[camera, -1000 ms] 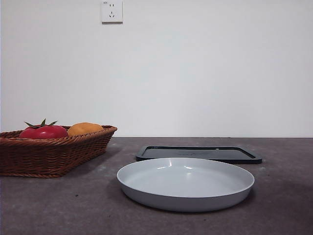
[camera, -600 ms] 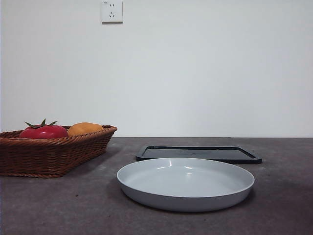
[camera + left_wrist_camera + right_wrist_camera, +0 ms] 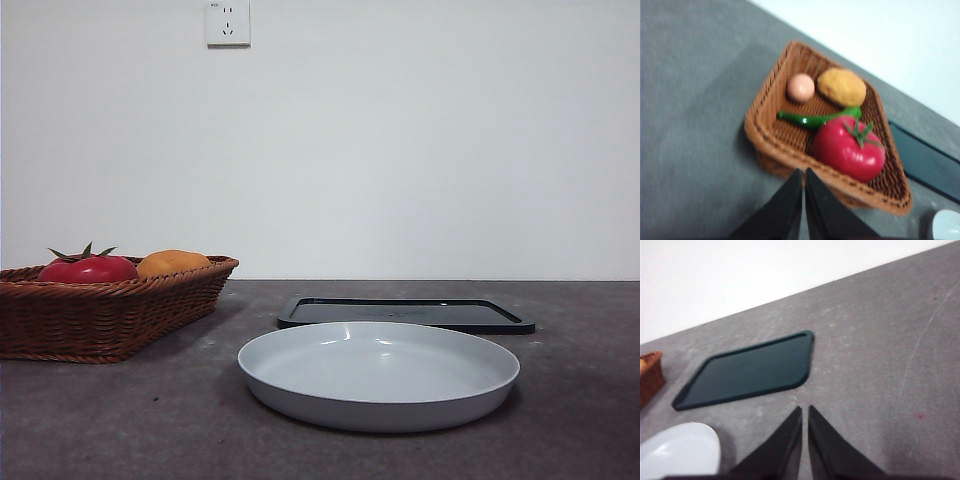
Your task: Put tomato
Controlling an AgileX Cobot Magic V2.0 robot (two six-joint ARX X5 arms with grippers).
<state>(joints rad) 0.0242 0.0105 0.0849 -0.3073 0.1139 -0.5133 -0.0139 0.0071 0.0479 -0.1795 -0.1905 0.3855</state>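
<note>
The left claw (image 3: 803,187) hung closed short of the tomato (image 3: 849,148) — lying at the basket's (image 3: 771,145) three o'clock, ready for picking.

Grey table (image 3: 120,420) w/ wicker basket (image 3: 100,315), white plate (image 3: 378,375) & black tray (image 3: 405,313).

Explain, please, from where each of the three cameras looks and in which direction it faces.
Front view: low, near table height, looking level across the grey plate, black tray and wicker basket toward the wall; no arm shows.
Left wrist view: above the basket, looking down on the tomato, a green pepper and two other fruits; the left gripper shows, jaws together.
Right wrist view: above the table, looking down on the tray; the right gripper shows, jaws together.
Shared: all three show the basket, tray and plate.
</note>
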